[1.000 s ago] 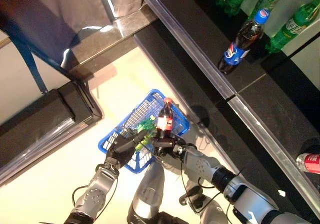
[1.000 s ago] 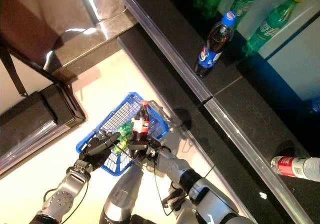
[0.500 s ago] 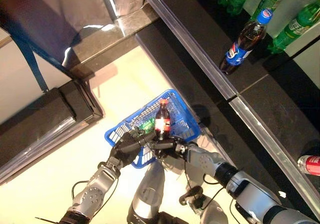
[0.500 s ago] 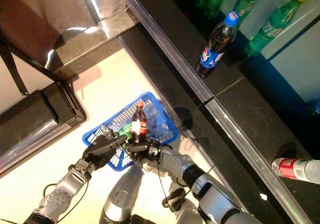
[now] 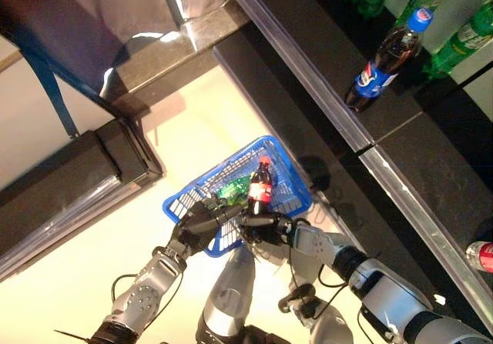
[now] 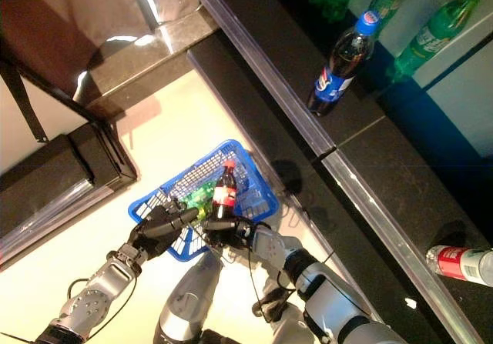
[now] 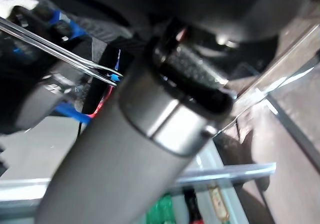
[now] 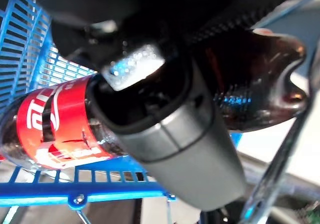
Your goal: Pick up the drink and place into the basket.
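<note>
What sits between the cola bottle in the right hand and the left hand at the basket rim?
In the left eye view, a green bottle lies inside the blue basket, between the cola bottle gripped by the right hand and the left hand.

both hands low and close, left hand and right hand curled

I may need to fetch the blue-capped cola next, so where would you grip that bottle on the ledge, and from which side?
Grip the blue-capped cola bottle around its body at the blue label, coming from the open floor side. It stands upright and apart on the dark ledge, while green bottles crowd behind it.
</note>
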